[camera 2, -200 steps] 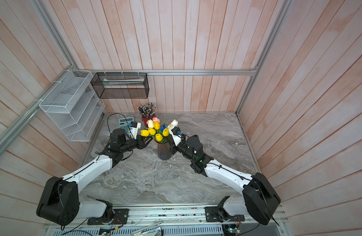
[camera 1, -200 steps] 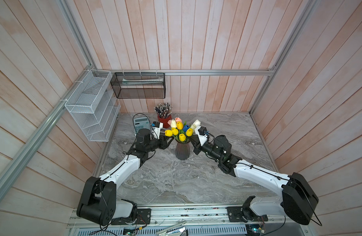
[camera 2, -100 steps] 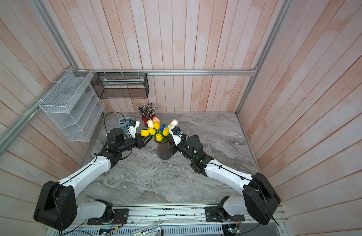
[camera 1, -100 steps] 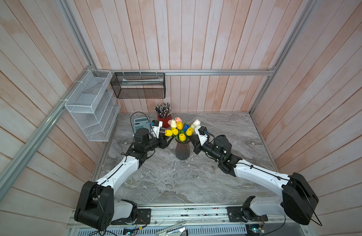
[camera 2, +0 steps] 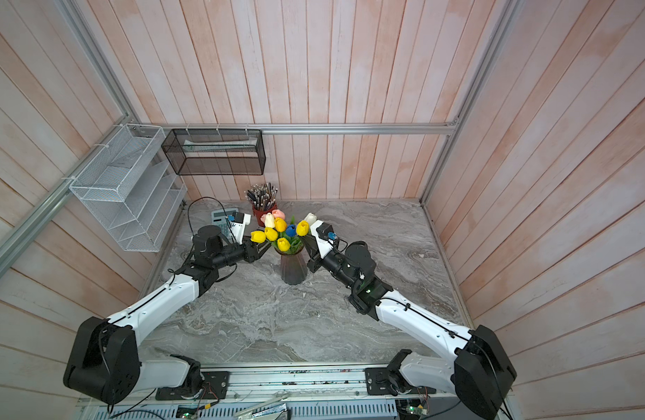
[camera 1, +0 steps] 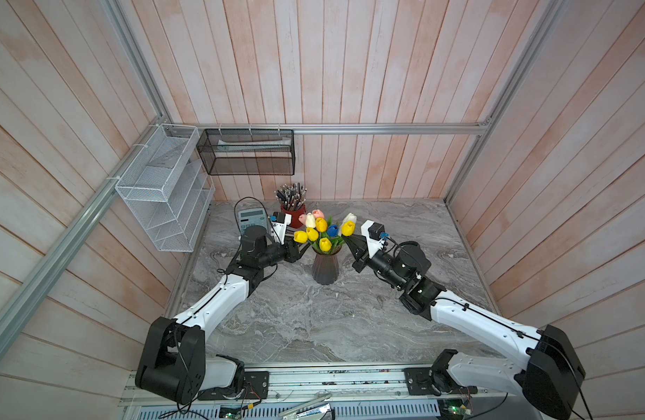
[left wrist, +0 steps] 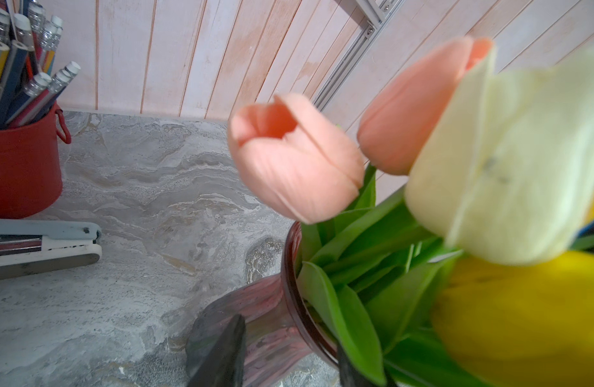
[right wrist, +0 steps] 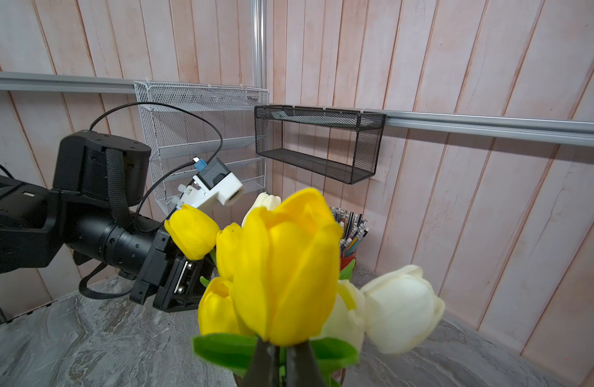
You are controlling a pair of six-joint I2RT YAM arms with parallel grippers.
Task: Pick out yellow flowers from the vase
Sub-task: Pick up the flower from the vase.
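A dark ribbed vase (camera 1: 324, 269) stands on the grey marble table (camera 1: 313, 320), towards the far side and midway between two white-and-black robot arms. It holds a bunch of artificial tulips. Five of them are the yellow flowers (camera 1: 321, 224), and all five are still in the vase, mixed with a blue tulip (camera 1: 332, 230), pink tulips (left wrist: 295, 160) and white tulips (right wrist: 401, 308).

The left gripper (camera 1: 303, 249) reaches in from the left. Its fingers (left wrist: 221, 355) are partly closed just below the leftmost yellow flower.

The right gripper (right wrist: 282, 363) comes from the right. Its fingers are pinched tight on the green stem just under the head of the rightmost yellow flower (camera 1: 347, 228).

Just beyond the vase, to its left, stand a red pencil cup (camera 1: 293, 215) and a calculator (camera 1: 251, 220).
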